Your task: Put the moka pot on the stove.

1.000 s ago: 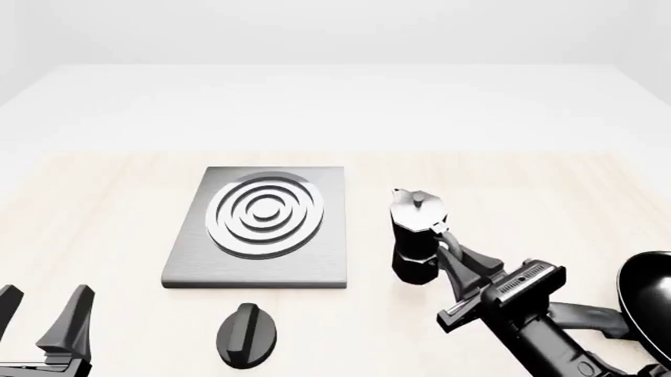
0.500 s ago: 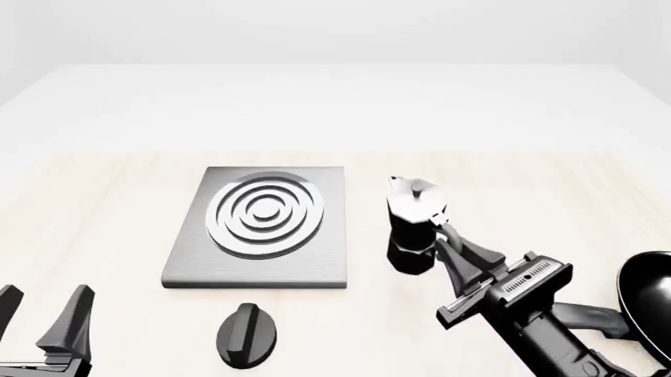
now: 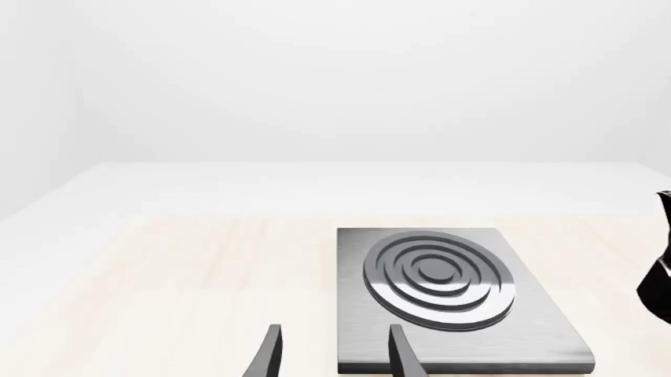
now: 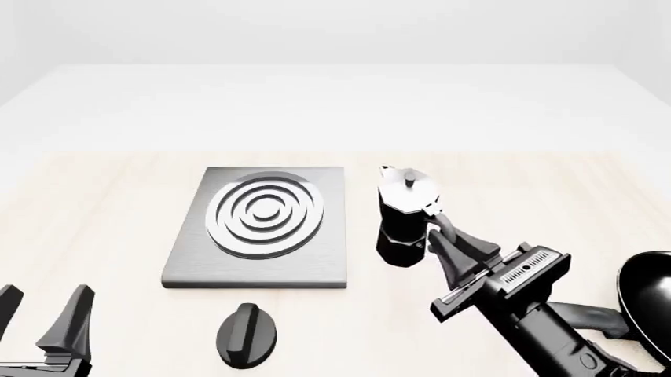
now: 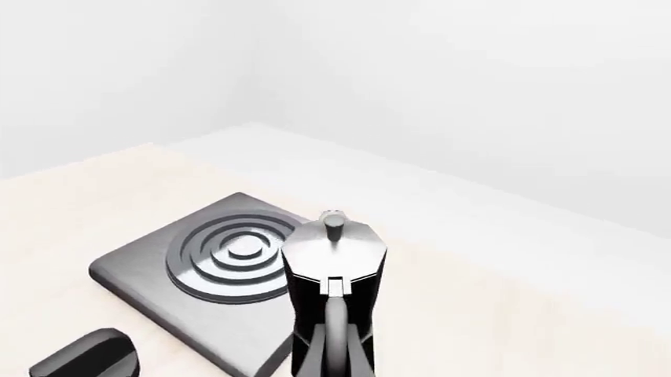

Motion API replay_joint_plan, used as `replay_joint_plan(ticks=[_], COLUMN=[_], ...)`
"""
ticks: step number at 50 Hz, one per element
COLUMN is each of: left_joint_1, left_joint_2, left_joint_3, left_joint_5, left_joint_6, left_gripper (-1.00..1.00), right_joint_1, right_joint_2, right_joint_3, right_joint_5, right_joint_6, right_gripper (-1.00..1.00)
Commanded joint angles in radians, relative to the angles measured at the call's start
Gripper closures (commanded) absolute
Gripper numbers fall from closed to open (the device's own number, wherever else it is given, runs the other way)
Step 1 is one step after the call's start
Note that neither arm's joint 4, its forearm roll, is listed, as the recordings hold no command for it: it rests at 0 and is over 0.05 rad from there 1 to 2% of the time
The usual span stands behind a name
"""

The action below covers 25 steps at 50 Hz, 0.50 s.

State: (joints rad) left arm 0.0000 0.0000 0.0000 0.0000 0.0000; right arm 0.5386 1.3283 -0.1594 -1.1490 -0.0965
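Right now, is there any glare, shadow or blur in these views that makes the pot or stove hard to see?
Front view: all sharp, flat even light, no clear shadow under the pot; the stove rings shine but read fine. Right wrist view: the pot's lid gleams, edges crisp. Left wrist view: the pot is cut off at the frame edge.

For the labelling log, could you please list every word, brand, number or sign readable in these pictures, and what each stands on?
No text can be read anywhere.
Right arm's wrist housing: a strip of tiny white marks, too small to read.
Moka pot, stove, knob and frying pan: no markings visible.
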Motion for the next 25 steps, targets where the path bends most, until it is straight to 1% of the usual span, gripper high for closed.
replay_joint_plan(ticks=[1, 13, 21, 25], left_joint_1=[0.000, 0.000, 0.000, 0.000], left_joint_2=[0.000, 0.000, 0.000, 0.000], left_joint_3=[0.000, 0.000, 0.000, 0.000], left_joint_5=[0.000, 0.000, 0.000, 0.000], left_joint_6=[0.000, 0.000, 0.000, 0.000], left_gripper=[-1.00, -1.00, -1.00, -1.00], right_joint_1=[0.017, 0.030, 0.037, 0.041], right_joint_2=[-0.057, -0.092, -0.059, -0.056], right_joint_3=[-0.040, -0.074, -0.105, -0.136], right_joint_5=[0.065, 0.123, 0.124, 0.156], right_joint_6=[0.018, 0.017, 0.019, 0.019], right_gripper=[1.00, 1.00, 1.00, 1.00])
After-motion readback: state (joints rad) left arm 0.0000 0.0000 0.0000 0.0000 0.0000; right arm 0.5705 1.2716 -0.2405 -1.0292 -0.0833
